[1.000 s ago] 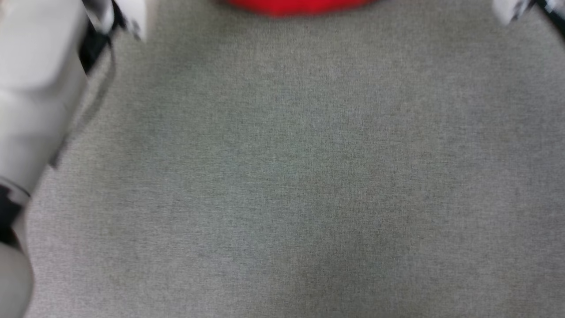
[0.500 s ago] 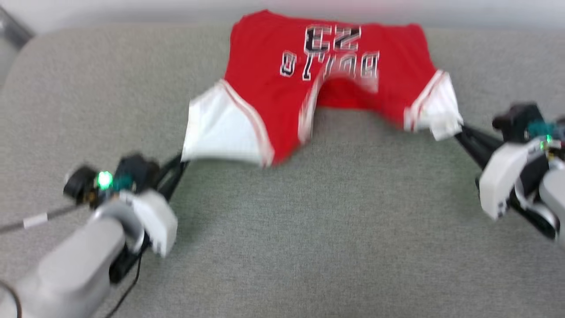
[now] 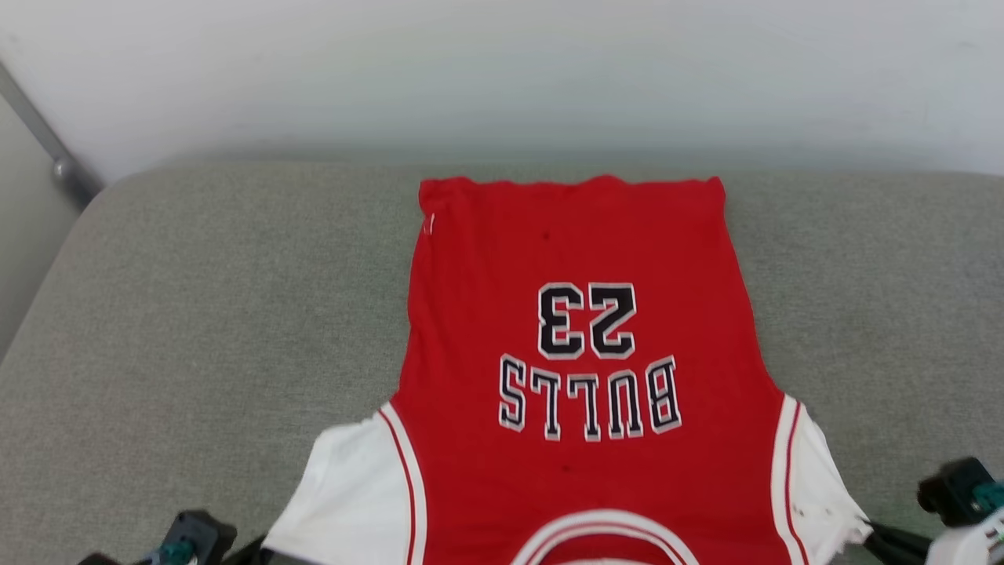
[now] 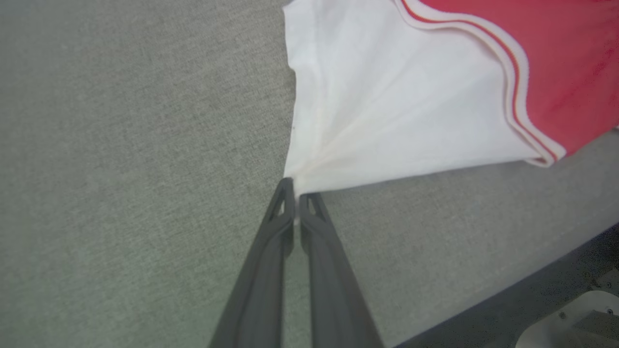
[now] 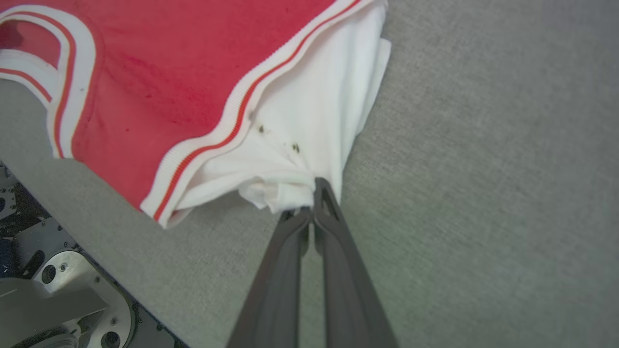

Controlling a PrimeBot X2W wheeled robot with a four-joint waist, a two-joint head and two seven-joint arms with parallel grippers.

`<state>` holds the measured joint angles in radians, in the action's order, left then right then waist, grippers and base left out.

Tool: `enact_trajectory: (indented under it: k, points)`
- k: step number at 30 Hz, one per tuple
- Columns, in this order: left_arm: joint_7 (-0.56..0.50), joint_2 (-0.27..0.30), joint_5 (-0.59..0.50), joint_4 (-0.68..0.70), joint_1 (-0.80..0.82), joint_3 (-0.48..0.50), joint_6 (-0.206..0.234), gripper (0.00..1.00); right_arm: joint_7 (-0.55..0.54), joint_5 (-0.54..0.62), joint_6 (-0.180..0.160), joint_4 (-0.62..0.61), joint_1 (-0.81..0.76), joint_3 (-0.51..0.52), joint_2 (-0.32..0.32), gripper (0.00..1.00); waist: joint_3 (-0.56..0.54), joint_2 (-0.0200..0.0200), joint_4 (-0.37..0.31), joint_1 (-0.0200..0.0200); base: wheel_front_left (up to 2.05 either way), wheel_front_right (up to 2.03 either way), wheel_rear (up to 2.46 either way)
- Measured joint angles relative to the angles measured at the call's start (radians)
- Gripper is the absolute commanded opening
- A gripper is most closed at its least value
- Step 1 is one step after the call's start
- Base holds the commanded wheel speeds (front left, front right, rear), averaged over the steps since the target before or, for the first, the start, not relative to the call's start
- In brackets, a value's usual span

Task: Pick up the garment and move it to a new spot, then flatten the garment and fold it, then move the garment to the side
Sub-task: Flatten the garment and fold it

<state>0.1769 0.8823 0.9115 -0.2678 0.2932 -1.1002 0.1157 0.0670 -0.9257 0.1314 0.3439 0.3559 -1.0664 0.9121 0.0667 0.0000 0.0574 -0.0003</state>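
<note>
Red knit garment (image 3: pixel 580 377), short-sleeved, is lying spread flat and face up on a grey coarse-woven cushion (image 3: pixel 196 314). Its hem is pointing away from both sets of fingers, and its rounded neckline (image 5: pixel 67 72) is sitting between them.

- Lettering (image 3: pixel 588 353): black block characters edged in white are reading "BULLS 23".
- Left sleeve (image 4: pixel 387 111): smooth white cloth is fanning out in creases from the tips of the left gripper (image 4: pixel 296 193), whose dark tapered fingers are pinching its corner tight.
- Right sleeve (image 5: pixel 314 125): white cloth with a few dark specks is bunching into a small wad just ahead of the right gripper (image 5: pixel 309 203), which is clamping it likewise.
- Ribbed trim (image 4: pixel 512 82): white with a red stripe, it is curving along each sleeve seam.
- Pale wall (image 3: pixel 502 71) is rising beyond the hem.
</note>
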Motion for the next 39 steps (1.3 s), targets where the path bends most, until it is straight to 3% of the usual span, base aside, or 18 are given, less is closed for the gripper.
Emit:
enact_trajectory:
  k: [9,10,11,12,18,28,33,39]
  points:
    - [-0.034,0.048,0.025,0.085,-0.09,-0.033,0.044,0.0,-0.116,-0.034,0.0,-0.105,-0.24,0.116,0.044,0.0,-0.044,0.0,-0.003,0.0,0.0,0.0,0.0]
    - [-0.036,0.048,0.025,0.093,-0.091,-0.034,0.049,0.0,-0.127,-0.033,0.0,-0.112,-0.253,0.131,0.043,0.21,-0.045,0.0,-0.002,0.0001,0.0,0.0,0.0]
    - [-0.041,0.048,0.024,0.1,-0.091,-0.035,0.052,0.0,-0.139,-0.032,0.0,-0.116,-0.265,0.148,0.041,0.66,-0.045,0.0,-0.001,0.0,0.0,0.0,0.0]
    - [-0.042,0.048,0.022,0.105,-0.091,-0.037,0.053,0.0,-0.146,-0.023,0.0,-0.122,-0.274,0.167,0.039,1.0,-0.045,0.0,-0.001,0.0001,0.0,0.0,0.0]
    - [-0.036,0.049,0.011,0.137,-0.09,-0.035,0.071,0.0,-0.174,0.022,0.0,-0.174,-0.282,0.326,0.043,1.0,-0.031,0.0,-0.001,0.0001,0.0,0.0,0.0]
    - [-0.035,0.033,-0.066,0.218,-0.014,-0.031,0.097,0.0,-0.284,0.031,0.0,-0.328,-0.102,0.708,0.179,1.0,0.051,0.0,0.042,0.0003,0.0,0.0,0.0]
    - [-0.038,0.012,-0.119,0.248,0.048,-0.029,0.101,0.0,-0.491,0.039,0.0,-0.376,0.074,0.756,0.204,1.0,0.126,0.0,0.083,0.0003,0.0,0.0,0.0]
    - [-0.035,-0.049,-0.168,0.252,0.125,-0.028,0.091,0.0,-0.874,0.059,0.0,-0.299,0.335,0.73,0.173,1.0,0.236,0.0,0.147,0.0005,0.0,0.0,0.0]
